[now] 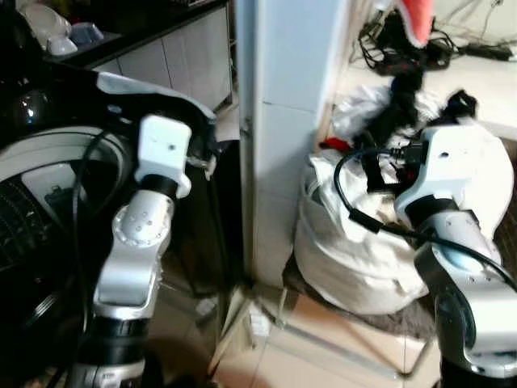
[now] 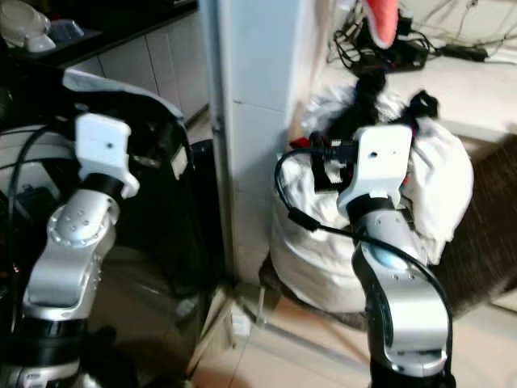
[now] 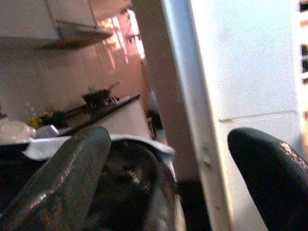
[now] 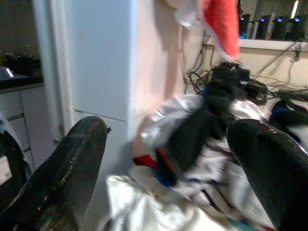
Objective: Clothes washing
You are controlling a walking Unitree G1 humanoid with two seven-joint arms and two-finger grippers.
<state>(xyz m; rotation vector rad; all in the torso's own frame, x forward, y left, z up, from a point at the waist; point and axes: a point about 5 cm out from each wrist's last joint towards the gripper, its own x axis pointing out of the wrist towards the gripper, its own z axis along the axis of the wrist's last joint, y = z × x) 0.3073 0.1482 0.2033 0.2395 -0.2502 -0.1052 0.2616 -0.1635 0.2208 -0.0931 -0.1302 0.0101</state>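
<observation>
A white laundry bag (image 1: 355, 259) stuffed with clothes stands right of a white pillar (image 1: 283, 121). Dark garments (image 1: 396, 113) are heaped on top of it. The washing machine (image 1: 40, 186) is on the left, its round dark drum opening facing me and a white cloth (image 1: 161, 90) draped over its top. My right gripper (image 4: 168, 163) is raised in front of the bag's top, open, with nothing between its fingers (image 4: 67, 168). My left gripper (image 3: 168, 163) is held up beside the machine, facing the pillar, open and empty.
A dark counter with bowls (image 1: 56, 36) runs behind the machine. A white ledge (image 1: 485, 77) behind the bag carries tangled cables (image 1: 420, 48). A red and white item (image 1: 416, 20) hangs above. The bag rests on the dark seat of a metal-legged chair on tiled floor.
</observation>
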